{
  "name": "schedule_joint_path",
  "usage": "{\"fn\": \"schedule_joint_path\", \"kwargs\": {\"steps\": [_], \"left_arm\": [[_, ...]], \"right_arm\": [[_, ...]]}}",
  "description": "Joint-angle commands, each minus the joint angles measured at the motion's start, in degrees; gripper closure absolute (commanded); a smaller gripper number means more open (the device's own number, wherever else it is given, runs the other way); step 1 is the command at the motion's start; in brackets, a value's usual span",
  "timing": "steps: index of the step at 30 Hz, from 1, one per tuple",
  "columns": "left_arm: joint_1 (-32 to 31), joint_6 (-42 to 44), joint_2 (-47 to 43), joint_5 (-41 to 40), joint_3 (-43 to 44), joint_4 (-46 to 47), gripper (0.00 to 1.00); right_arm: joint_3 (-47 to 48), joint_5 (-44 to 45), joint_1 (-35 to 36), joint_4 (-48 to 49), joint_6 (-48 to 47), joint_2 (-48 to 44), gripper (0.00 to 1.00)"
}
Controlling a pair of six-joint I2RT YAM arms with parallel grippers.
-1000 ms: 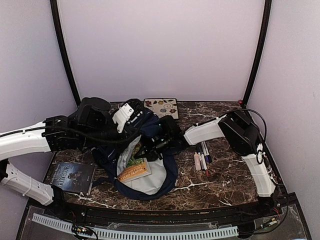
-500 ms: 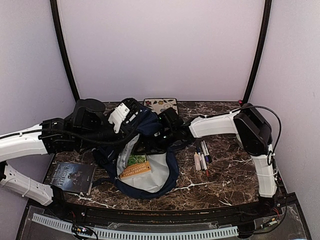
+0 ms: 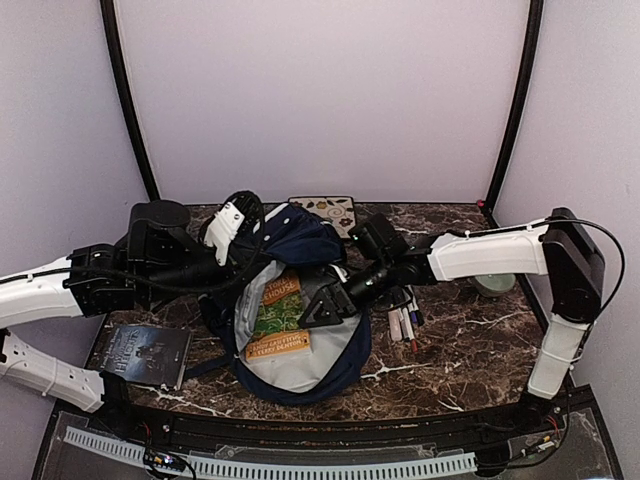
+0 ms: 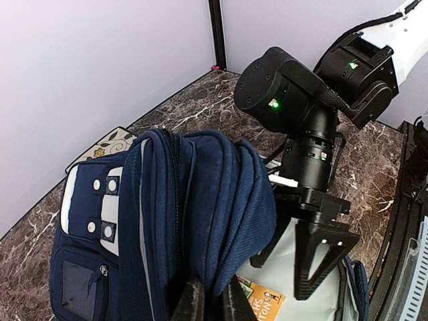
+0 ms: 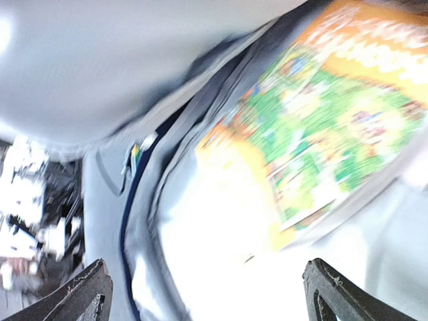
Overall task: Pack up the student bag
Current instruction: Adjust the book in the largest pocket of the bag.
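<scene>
Holding the bag's flap up

Blur smears our right wrist view; fingertips of the left gripper (image 4: 212, 304) are cut off at the frame edge, yet we see them pinched on the navy flap of the student bag (image 3: 300, 240), mid-table; the right gripper (image 5: 207, 293), jaws wide and empty, reaches into the grey lining above an orange book (image 3: 272, 318).

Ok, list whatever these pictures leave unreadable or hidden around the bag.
- Book cover text: smeared by motion blur in the right wrist view, mostly readable from the top.
- Patterned flat item behind the student bag: partly hidden by the bag, top view.
- Round greenish object: half covered by the right arm, top view.
- Pens: too small to count.
</scene>
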Motion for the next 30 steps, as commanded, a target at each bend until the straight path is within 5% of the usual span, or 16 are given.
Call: {"fn": "schedule_joint_path", "kwargs": {"steps": [1,7,10,13,15,16,20,25,26,27,30], "left_arm": [[0.15,0.3,-2.01,-1.91,-1.21,9.53,1.0],[0.15,-1.36,0.95,1.5,-2.16,12.82,1.0],[0.15,-2.03,2.25,1.81,-1.7,13.17,1.0],[0.15,-2.51,2.25,-0.01,-1.41,13.07,1.0],[0.16,-2.6,1.83,-1.59,-1.32,12.94,1.0],[0.15,-2.6,1.59,-2.47,-1.43,12.92,1.0],[0.31,-2.6,0.81,-6.2,-1.82,13.15,1.0],[0.97,-2.69,-0.28,-9.12,-2.57,13.07,1.0],[1.06,-2.69,-0.54,-9.57,-2.84,13.21,1.0],[1.17,-2.69,-0.87,-9.86,-3.11,13.41,1.0],[1.29,-2.48,-1.86,-10.18,-3.72,13.54,1.0]], "right_arm": [[-3.9,-9.54,1.36,-0.48,-7.83,-1.76,0.0],[-0.65,3.83,4.09,-1.61,-13.96,-1.19,0.07],[3.46,3.12,5.24,-3.48,-15.6,2.23,0.23],[5.21,-0.44,6.64,-5.32,-16.4,4.5,0.58],[5.44,-1.11,7.91,-6.85,-18.32,4.26,0.7],[5.02,-0.59,8.55,-7.38,-19.14,3.79,0.69],[3.41,2.69,10.86,-10.35,-23.57,0.24,0.33],[2.11,9.22,14.04,-16.53,-29.13,-4.02,0.27],[1.2,9.91,14.81,-17.19,-30.13,-4.87,0.23],[0.29,11.01,15.56,-17.69,-31.24,-5.69,0.05],[-1.57,18.97,18.47,-18.76,-35.36,-6.96,0.0]]}}
